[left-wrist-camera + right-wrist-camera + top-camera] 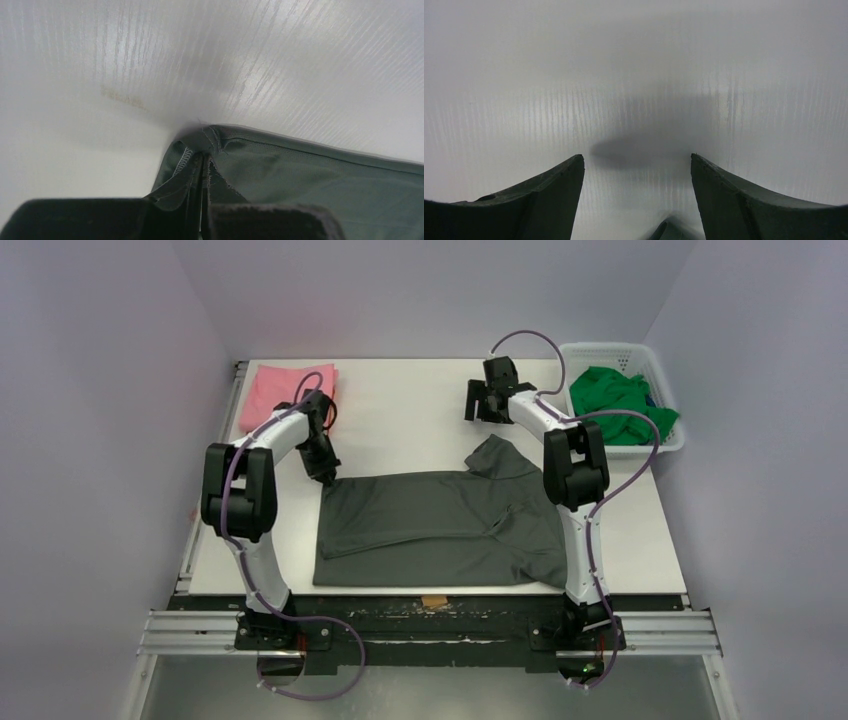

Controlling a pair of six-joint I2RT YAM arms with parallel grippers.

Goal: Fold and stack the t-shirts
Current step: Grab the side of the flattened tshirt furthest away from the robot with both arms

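Note:
The dark charcoal-grey t-shirt (pixel 440 525) lies spread and partly folded in the middle of the table, one sleeve (pixel 500 455) pointing to the far right. My left gripper (pixel 322 475) is shut on the shirt's far left corner; in the left wrist view the fingers (pixel 202 165) pinch the stitched hem of the grey cloth (pixel 310 185) just above the table. My right gripper (pixel 490 400) is open and empty over bare table beyond the sleeve; in its wrist view the gripper (pixel 637 160) has its jaws wide apart, with a tip of dark cloth (pixel 674 231) at the bottom edge.
A pink t-shirt (pixel 285 390) lies folded at the far left corner, with an orange edge (pixel 331 412) beside the left arm. A white lattice basket (pixel 640 358) at the far right holds a bright green t-shirt (pixel 620 400). Walls close in on both sides.

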